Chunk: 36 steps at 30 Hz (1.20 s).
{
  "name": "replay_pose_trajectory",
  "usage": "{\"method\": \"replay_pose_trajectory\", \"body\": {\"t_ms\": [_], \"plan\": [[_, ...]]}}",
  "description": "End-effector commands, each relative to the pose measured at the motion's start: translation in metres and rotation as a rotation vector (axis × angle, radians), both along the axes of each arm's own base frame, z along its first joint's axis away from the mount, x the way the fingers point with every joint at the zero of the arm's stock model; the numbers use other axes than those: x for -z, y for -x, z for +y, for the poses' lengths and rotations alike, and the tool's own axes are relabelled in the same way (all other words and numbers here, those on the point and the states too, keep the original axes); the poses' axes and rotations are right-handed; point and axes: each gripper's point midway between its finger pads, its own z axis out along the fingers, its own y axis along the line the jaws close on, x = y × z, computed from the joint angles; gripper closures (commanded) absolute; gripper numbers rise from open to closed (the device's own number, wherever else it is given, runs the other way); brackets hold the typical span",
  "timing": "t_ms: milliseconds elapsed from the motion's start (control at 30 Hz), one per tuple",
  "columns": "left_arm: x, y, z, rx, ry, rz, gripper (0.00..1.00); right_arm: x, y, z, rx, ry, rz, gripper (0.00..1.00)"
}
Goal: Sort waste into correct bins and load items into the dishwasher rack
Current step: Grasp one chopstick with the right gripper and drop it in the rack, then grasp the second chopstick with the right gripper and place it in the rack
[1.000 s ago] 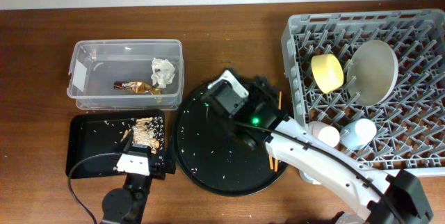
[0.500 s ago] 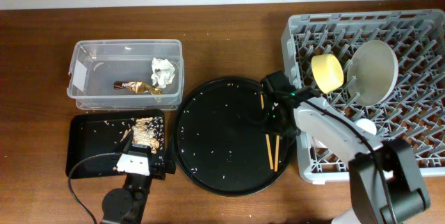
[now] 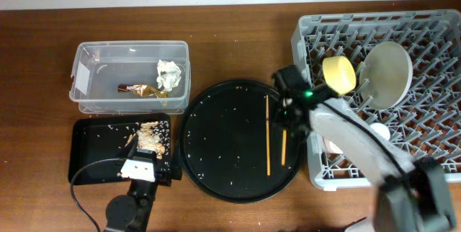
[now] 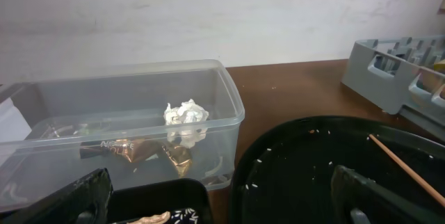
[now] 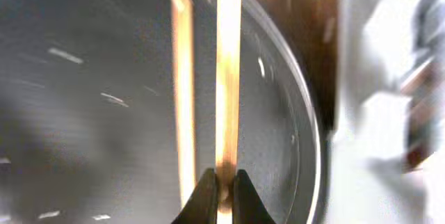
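Now, left tool [image 4: 219, 197]: opened wide and empty, over the shallow black tray [image 3: 86, 153]; it is well apart from the sticks, so you leave it.
chopsticks [image 3: 268, 135]: the left one lies on the round black tray [image 3: 216, 145], the right one is held above it, side by side, long axis running from near to far.
right tool [image 5: 222, 189]: narrow, and it seems to pinch the middle of the right stick; the view is blurred.
dishwasher rack [image 3: 432, 153]: just right of this tool, so I judge your carry goes rightward.

chopsticks [image 3: 268, 135]: shifted, now parallel | right arm [image 3: 338, 127]: swung toward rack [image 3: 306, 37]
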Motion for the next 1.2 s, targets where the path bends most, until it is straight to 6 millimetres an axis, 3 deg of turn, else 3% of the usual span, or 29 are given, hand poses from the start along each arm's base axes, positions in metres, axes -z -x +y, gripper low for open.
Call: {"method": "replay_pose_trajectory", "body": {"t_ms": [0,67,167,300,333,400,467,500,533,600,667,733,867,933,1000,1067,1167], "plan": [[0.002,0.000,-0.001,0.008,-0.008,-0.001,0.01,-0.088,-0.025,-0.022,-0.116,0.092,-0.298,0.96],[0.002,0.000,-0.001,0.008,-0.008,0.000,0.01,-0.100,-0.040,-0.054,-0.122,0.219,-0.366,0.96],[0.002,0.000,-0.001,0.008,-0.008,-0.001,0.01,-0.096,-0.071,-0.091,-0.091,0.294,-0.404,0.96],[0.002,0.000,-0.001,0.008,-0.008,-0.001,0.01,-0.048,-0.082,-0.109,-0.072,0.338,-0.278,0.96],[0.002,0.000,-0.001,0.008,-0.008,-0.001,0.01,-0.040,-0.078,-0.107,-0.083,0.332,-0.248,0.81],[0.002,0.000,-0.001,0.008,-0.008,-0.001,0.01,-0.052,-0.068,-0.089,-0.085,0.268,-0.245,0.68],[0.002,0.000,-0.001,0.008,-0.008,-0.001,0.00,-0.076,-0.054,-0.057,-0.119,0.161,-0.270,0.60],[0.002,0.000,-0.001,0.008,-0.008,-0.001,0.01,-0.086,-0.040,-0.031,-0.157,0.076,-0.273,0.54],[0.002,0.000,-0.001,0.008,-0.008,-0.001,0.01,-0.086,-0.029,-0.013,-0.178,0.030,-0.249,0.52],[0.002,0.000,-0.001,0.008,-0.008,-0.001,0.01,-0.065,-0.004,0.018,-0.184,-0.008,-0.154,0.53],[0.002,0.000,-0.001,0.008,-0.008,-0.001,0.01,-0.029,0.014,0.034,-0.150,-0.005,-0.055,0.51],[0.002,0.000,-0.001,0.008,-0.008,-0.001,0.01,0.021,0.022,0.045,-0.122,0.021,0.043,0.50],[0.002,0.000,-0.001,0.008,-0.008,-0.001,0.01,0.081,0.017,0.045,-0.064,0.060,0.154,0.51],[0.002,0.000,-0.001,0.008,-0.008,-0.001,0.01,0.109,0.023,0.038,-0.045,0.095,0.226,0.72],[0.002,0.000,-0.001,0.008,-0.008,-0.001,0.01,0.112,0.027,0.036,-0.045,0.102,0.245,0.92],[0.002,0.000,-0.001,0.008,-0.008,-0.001,0.01,0.107,0.029,0.036,-0.046,0.099,0.247,0.96],[0.002,0.000,-0.001,0.008,-0.008,-0.001,0.01,0.077,0.024,0.036,-0.058,0.072,0.188,0.96]]}}
